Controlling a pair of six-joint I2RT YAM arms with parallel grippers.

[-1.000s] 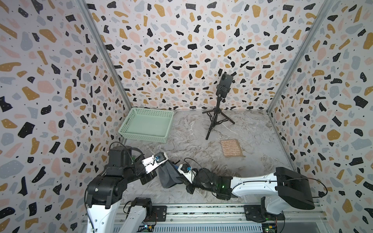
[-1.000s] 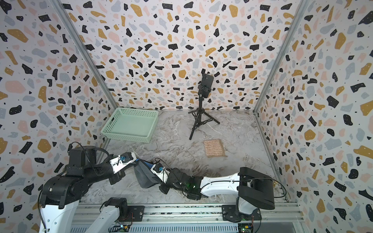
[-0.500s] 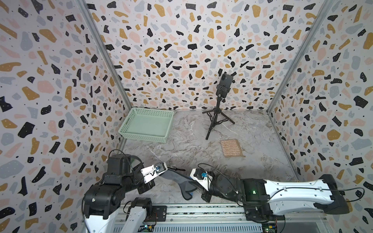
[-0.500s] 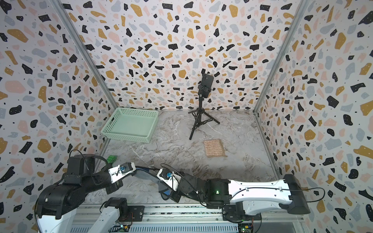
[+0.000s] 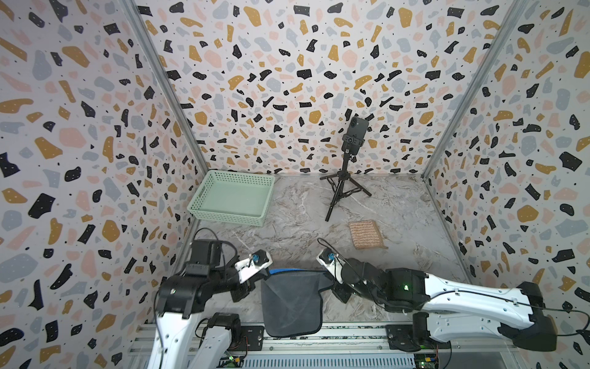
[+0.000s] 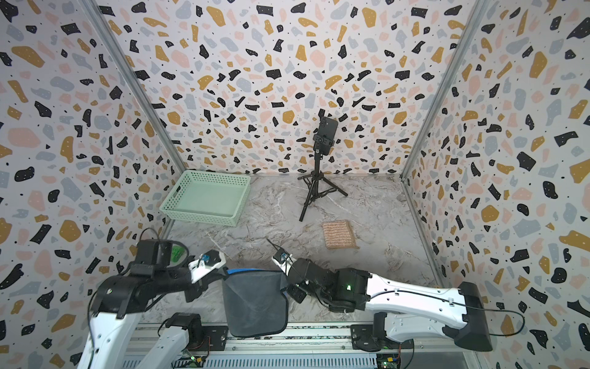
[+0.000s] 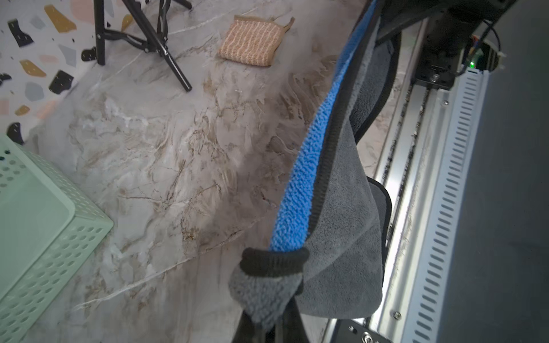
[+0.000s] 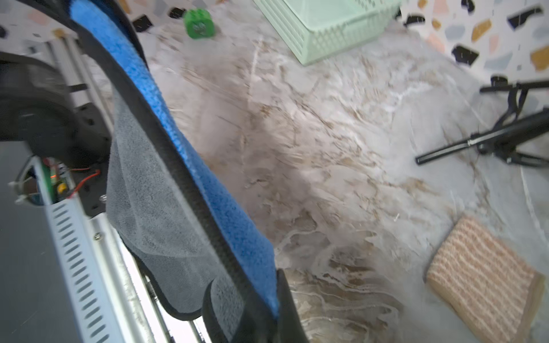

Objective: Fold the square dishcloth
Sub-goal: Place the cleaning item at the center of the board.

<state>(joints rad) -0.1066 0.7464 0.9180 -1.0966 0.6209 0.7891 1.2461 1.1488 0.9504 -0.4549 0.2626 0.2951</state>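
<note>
Marble tabletop [image 5: 287,230], lower centre: left gripper [image 5: 262,277] and right gripper [image 5: 327,279] clamped on dishcloth [image 5: 290,300] top corners, cloth hanging. Looks like pre-fold spread; next: lay flat.

Marble-look tabletop [image 5: 297,230], grey w/ brown veins. Far left: mint-green perforated basket [image 5: 225,219], by the wall. Far centre: black tripod [image 5: 341,188] w/ phone [image 5: 354,134] clamped on top. Right of centre, nearer than the tripod: tan woven pad [image 5: 365,234], flat. Near left: small green block [image 8: 198,19], partly hidden in a top view [image 6: 175,254].
</note>
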